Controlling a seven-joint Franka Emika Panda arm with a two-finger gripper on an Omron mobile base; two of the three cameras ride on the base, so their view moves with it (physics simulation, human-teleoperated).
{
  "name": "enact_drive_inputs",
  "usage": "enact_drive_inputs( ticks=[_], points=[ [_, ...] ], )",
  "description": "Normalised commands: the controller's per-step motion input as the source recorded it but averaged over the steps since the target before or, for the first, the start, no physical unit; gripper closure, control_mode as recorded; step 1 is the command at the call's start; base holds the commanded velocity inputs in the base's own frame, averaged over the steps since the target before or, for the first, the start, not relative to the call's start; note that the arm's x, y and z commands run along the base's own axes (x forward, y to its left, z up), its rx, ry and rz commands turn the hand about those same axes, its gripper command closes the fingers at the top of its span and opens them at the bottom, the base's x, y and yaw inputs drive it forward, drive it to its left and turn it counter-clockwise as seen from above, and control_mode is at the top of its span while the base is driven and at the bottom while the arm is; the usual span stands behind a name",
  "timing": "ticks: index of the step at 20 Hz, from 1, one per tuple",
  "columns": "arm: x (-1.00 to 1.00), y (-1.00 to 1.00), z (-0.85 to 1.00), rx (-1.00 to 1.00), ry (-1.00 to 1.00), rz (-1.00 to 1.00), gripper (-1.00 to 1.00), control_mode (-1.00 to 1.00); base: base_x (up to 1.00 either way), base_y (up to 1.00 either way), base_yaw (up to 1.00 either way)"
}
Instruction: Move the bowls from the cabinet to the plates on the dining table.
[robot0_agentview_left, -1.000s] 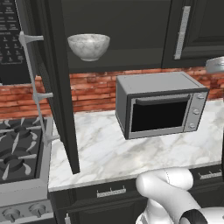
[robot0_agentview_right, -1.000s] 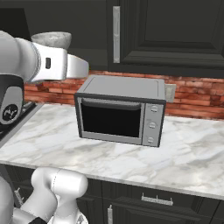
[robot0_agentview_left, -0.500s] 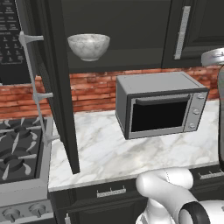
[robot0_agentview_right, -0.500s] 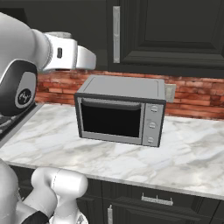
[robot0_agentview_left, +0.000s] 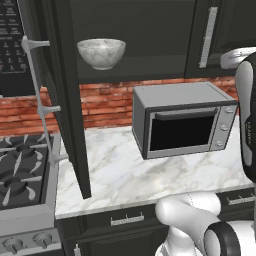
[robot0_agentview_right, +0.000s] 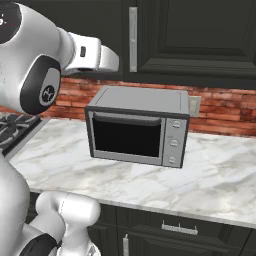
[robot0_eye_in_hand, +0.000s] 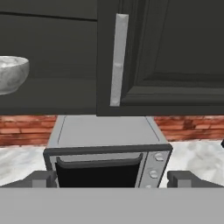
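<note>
Marbled bowl (robot0_agentview_left: 101, 52) is sitting untouched in the open cabinet (robot0_agentview_left: 150, 35), the tool (robot0_eye_in_hand: 112, 179) hanging wide open, empty.

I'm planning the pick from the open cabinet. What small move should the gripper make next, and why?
Probably swing the gripper left toward the marbled bowl. The jaws stand wide open and hold nothing. In the hand view it faces the closed cabinet door above the toaster oven, with the bowl at the far left edge on the open cabinet's shelf.
</note>
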Motion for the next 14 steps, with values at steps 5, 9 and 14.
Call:
enact_drive_inputs(
  ticks=[5, 9, 14],
  points=[
    [0.33, -0.17, 0.13, 0.08, 0.13, 0.00, -1.00, -1.00, 0.00, 0.00, 0.00],
    [0.24, -0.15, 0.11, 0.09, 0.12, 0.00, -1.00, -1.00, 0.00, 0.00, 0.00],
    [0.18, -0.05, 0.00, 0.08, 0.03, 0.00, -1.00, -1.00, 0.00, 0.00, 0.00]
  ],
)
